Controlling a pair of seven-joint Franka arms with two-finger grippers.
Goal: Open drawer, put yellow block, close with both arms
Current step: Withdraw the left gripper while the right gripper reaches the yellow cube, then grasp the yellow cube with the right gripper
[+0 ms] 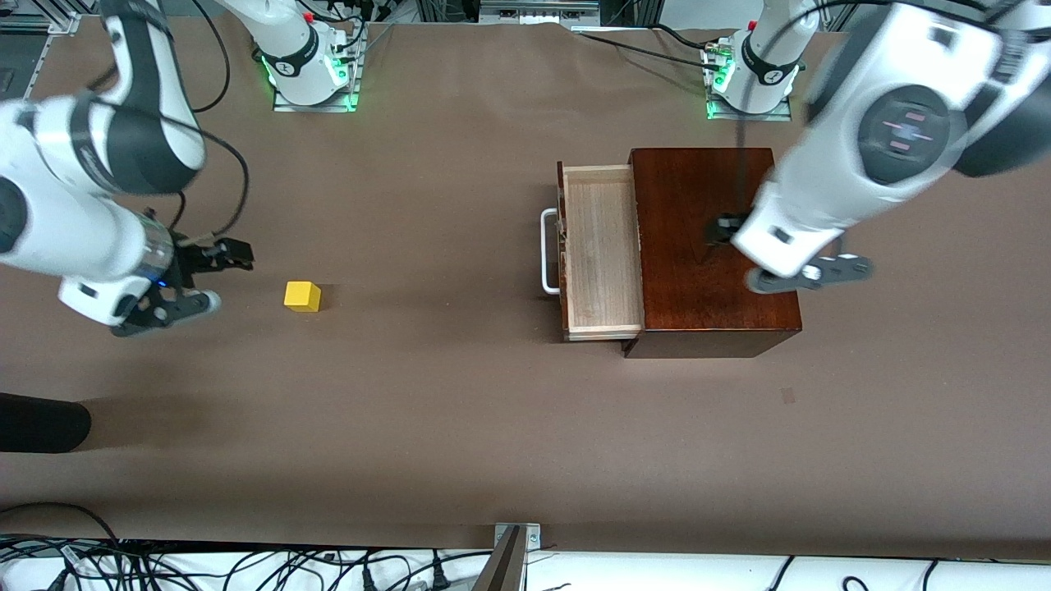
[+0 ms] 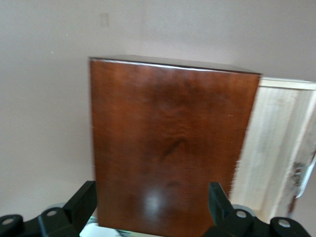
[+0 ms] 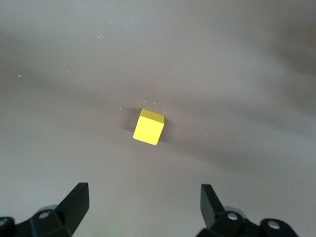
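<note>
the right gripper (image 1: 220, 279), a black two-finger pincer on the white right arm, hangs over bare brown table (image 1: 427, 410) toward the right arm's end, its fingers (image 3: 74, 205) spread wide with nothing between them. the small bright yellow cube, the yellow block (image 1: 302, 296), rests on the table just off the open fingertips, toward the left arm's end from them and apart from them; in the right wrist view the yellow block (image 3: 148, 127) lies ahead of the gap between the two fingers, untouched. the left gripper (image 1: 772, 254), the matching black pincer on the white left arm, hangs over the top of the glossy mahogany-coloured wooden box (image 1: 714, 246), near the box's edge toward the left arm's end. the left wrist view shows its fingers (image 2: 81, 205) set wide apart with the box top (image 2: 168, 148) below them and nothing held. the pale light-wood drawer (image 1: 599, 250) stands pulled out of the box on the side that faces the right arm's end, with its tray showing bare wood. the white u-shaped bar handle (image 1: 548, 250) sits on the drawer's dark reddish-brown front, pointing toward the yellow block. the drawer is well apart from the right gripper and from the block, with open table between them.
</note>
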